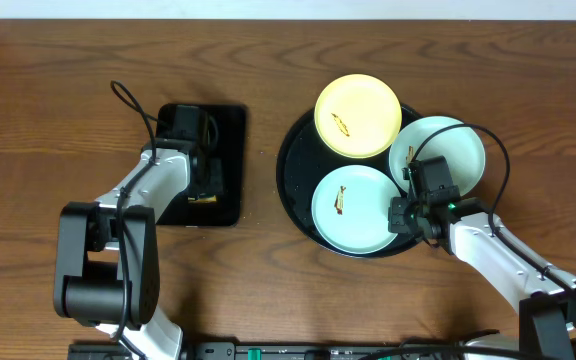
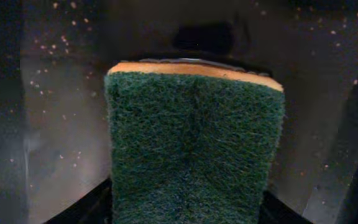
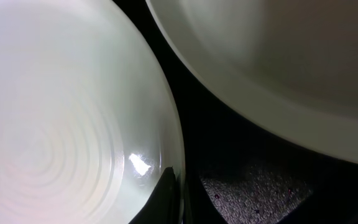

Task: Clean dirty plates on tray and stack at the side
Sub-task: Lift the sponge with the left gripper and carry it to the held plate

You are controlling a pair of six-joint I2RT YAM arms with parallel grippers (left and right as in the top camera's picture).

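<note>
Overhead view: wood table (image 1: 48,100), a small tray (image 1: 230,130) left of centre and the round tray (image 1: 290,175) right of centre, well apart. Hanging over the small tray, the left gripper (image 1: 204,190), blocking most of it. On the left wrist cam, just a sponge (image 2: 194,149) filling mid-frame, green scrub side toward the lens, yellow strip along the top. Can't tell if clenched on it or loose, no clear look at the fingers.

Counting: 3 plates, all on the round tray, plus 2 trays, 1 sponge, 2 grippers. Yellow plate (image 1: 358,115) at the top, poking past the tray's upper rim. Mint plate (image 1: 353,208) at the bottom. Second mint plate (image 1: 458,150) at the right, hanging past the rim. Brown smear (image 1: 340,124) on the yellow one, another on the lower mint one, a small mark near the left edge of the third.

Down at the lower mint plate's right edge, the right gripper (image 1: 405,215), squeezed in between the two mint plates. Pinching the rim, with fingertips, plate edges and a sliver of black tray on its wrist cam. Tight in there. Plenty of bare wood at the top left and bottom centre of the frame.
</note>
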